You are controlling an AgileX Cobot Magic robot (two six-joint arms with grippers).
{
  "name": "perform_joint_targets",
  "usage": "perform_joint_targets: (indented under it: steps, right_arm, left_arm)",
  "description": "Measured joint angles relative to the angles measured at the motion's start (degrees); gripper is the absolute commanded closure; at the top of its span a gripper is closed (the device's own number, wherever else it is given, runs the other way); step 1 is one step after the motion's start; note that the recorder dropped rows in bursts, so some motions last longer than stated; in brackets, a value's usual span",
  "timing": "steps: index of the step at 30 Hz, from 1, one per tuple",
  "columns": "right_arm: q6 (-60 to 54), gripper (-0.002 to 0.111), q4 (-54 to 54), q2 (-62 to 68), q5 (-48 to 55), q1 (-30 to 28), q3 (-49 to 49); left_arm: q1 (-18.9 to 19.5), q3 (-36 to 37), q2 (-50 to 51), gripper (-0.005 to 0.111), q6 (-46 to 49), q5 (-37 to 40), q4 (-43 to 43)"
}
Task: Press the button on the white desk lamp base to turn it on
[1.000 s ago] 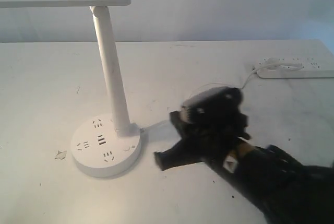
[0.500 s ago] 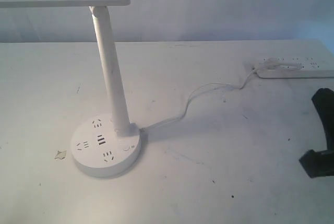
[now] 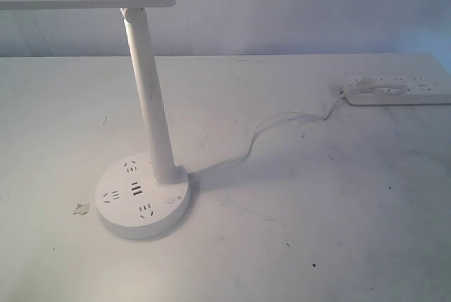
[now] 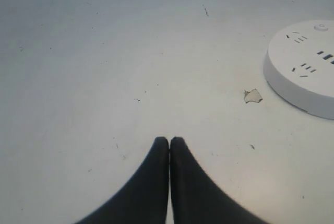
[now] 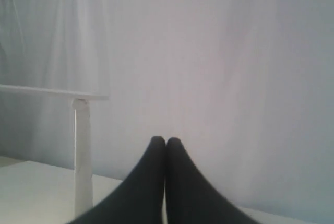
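The white desk lamp [image 3: 149, 91] stands left of centre in the exterior view, its bar head reaching left. Its round white desk lamp base [image 3: 143, 195] carries dark socket slots, three USB slots and the small round button [image 3: 171, 200] at its right edge. No arm shows in the exterior view. In the left wrist view my left gripper [image 4: 169, 139] is shut and empty over bare table, well apart from the base [image 4: 305, 70]; the button [image 4: 320, 26] shows on its far side. My right gripper [image 5: 166, 140] is shut, raised and level, with the lamp pole [image 5: 82, 156] off to one side.
A thin white cord [image 3: 268, 129] runs from the base to a long white power strip [image 3: 402, 91] at the back right. A small paper scrap [image 3: 82, 209] lies just left of the base and also shows as a scrap [image 4: 253, 96] in the left wrist view.
My right arm, which was beside the base a second ago, has pulled away to the right and left the exterior view. The lamp has not moved.
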Motion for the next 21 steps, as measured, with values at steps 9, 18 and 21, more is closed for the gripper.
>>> perform_joint_targets:
  steps: [9, 18, 21]
  right_arm:
    - [-2.52, 0.108, -0.25, -0.13, 3.69, 0.00, 0.00]
    - [14.46, 0.108, -0.17, -0.13, 7.36, 0.00, 0.00]
    - [17.72, 0.108, -0.17, -0.13, 11.22, 0.00, 0.00]
  left_arm:
    - [0.00, 0.00, 0.00, 0.107, 0.00, 0.00, 0.23]
    - [0.00, 0.00, 0.00, 0.107, 0.00, 0.00, 0.23]
    - [0.00, 0.00, 0.00, 0.107, 0.00, 0.00, 0.23]
